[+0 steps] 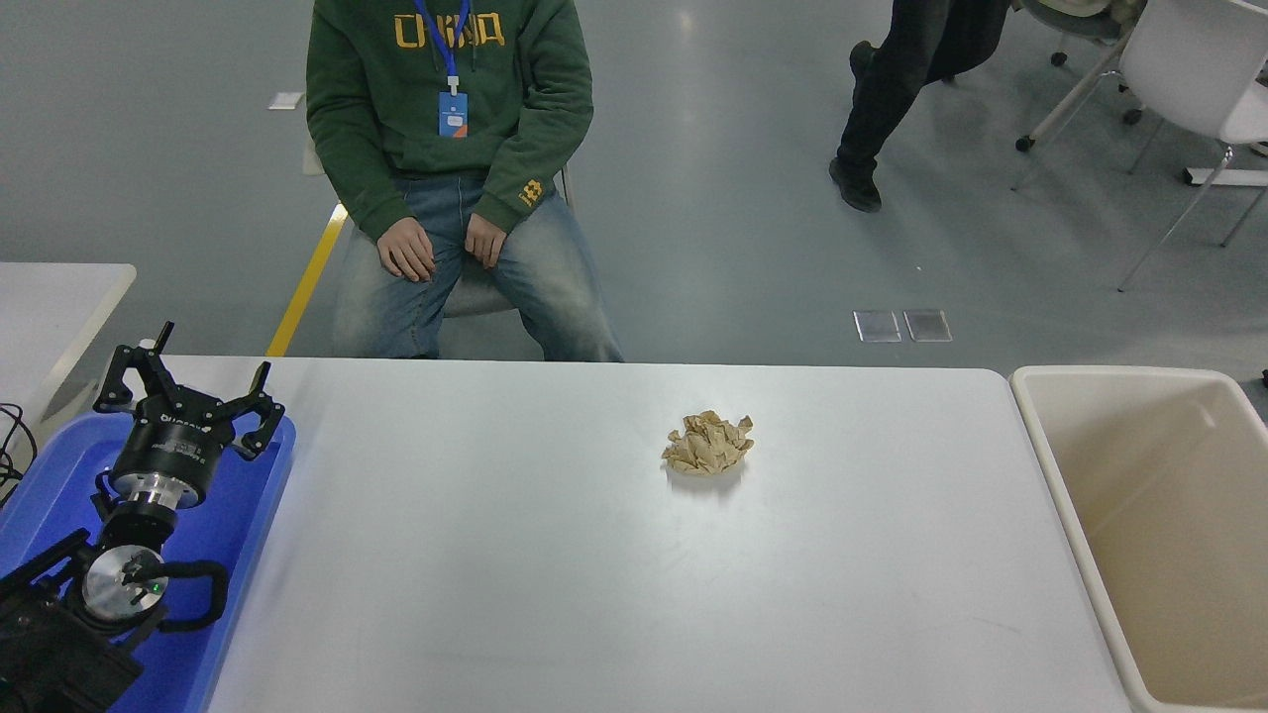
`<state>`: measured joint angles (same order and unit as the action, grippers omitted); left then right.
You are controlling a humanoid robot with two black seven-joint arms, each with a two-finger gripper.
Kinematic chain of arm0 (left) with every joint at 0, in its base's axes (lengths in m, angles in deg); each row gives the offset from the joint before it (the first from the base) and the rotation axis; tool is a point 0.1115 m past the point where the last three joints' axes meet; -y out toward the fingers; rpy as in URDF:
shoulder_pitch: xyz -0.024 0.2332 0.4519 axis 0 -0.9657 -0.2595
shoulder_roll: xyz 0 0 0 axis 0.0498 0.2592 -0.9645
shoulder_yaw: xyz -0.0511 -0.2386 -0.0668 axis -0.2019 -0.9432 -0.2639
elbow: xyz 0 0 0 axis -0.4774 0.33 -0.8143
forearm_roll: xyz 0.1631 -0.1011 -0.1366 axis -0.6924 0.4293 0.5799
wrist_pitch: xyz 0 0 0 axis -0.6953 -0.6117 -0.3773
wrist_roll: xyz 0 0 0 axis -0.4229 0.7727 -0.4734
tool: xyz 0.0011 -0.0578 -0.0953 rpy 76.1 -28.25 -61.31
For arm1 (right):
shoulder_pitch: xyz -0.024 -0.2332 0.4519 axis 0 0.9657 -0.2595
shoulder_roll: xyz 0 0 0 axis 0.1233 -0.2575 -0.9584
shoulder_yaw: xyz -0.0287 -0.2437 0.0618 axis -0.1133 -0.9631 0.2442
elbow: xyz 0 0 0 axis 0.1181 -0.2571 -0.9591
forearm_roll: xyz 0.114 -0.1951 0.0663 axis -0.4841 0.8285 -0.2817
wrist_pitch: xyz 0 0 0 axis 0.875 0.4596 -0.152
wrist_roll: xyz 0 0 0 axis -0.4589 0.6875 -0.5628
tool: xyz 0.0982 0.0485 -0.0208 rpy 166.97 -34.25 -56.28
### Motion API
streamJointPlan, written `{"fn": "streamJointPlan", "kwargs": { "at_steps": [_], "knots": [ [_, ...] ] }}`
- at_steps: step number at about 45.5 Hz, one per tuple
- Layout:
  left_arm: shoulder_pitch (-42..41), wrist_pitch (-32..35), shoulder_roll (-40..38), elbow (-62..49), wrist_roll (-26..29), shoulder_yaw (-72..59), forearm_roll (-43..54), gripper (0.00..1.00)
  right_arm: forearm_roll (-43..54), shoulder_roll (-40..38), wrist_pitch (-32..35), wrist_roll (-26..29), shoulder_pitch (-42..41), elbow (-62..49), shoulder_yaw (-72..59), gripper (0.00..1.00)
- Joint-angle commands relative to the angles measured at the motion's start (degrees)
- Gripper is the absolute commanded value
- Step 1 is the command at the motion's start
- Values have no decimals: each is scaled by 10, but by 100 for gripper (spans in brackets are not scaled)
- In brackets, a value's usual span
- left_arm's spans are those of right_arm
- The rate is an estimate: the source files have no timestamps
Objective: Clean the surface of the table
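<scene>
The table surface [515, 574] is a wide white-grey tabletop that fills the lower picture. A crumpled brown paper ball [707, 443] lies on it, right of centre toward the far edge. My left gripper [188, 388] is parked at the lower left over a blue tray, its fingers spread open and empty. My right arm and gripper are out of view.
A blue plastic tray [253, 495] lies at the table's left end. A beige bin [1154, 525] stands off the table's right end. A person in a green hoodie [451, 168] sits at the far side. Another person's legs [892, 89] are on the floor behind. A small white table corner [50, 307] shows at left.
</scene>
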<state>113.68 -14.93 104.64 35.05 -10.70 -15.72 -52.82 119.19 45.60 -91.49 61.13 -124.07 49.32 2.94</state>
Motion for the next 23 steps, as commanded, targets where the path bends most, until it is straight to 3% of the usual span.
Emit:
{"fn": "streamJointPlan", "kwargs": {
  "at_steps": [1, 16, 23],
  "knots": [
    [0, 0, 0, 0, 0, 0, 0, 100, -12, -46, 44, 1, 16, 143, 225, 100],
    [0, 0, 0, 3, 0, 0, 0, 100, -114, -48, 201, 17, 120, 277, 452, 100],
    [-1, 0, 0, 3, 0, 0, 0, 100, -205, 7, 270, 26, 146, 295, 513, 100]
  ]
}}
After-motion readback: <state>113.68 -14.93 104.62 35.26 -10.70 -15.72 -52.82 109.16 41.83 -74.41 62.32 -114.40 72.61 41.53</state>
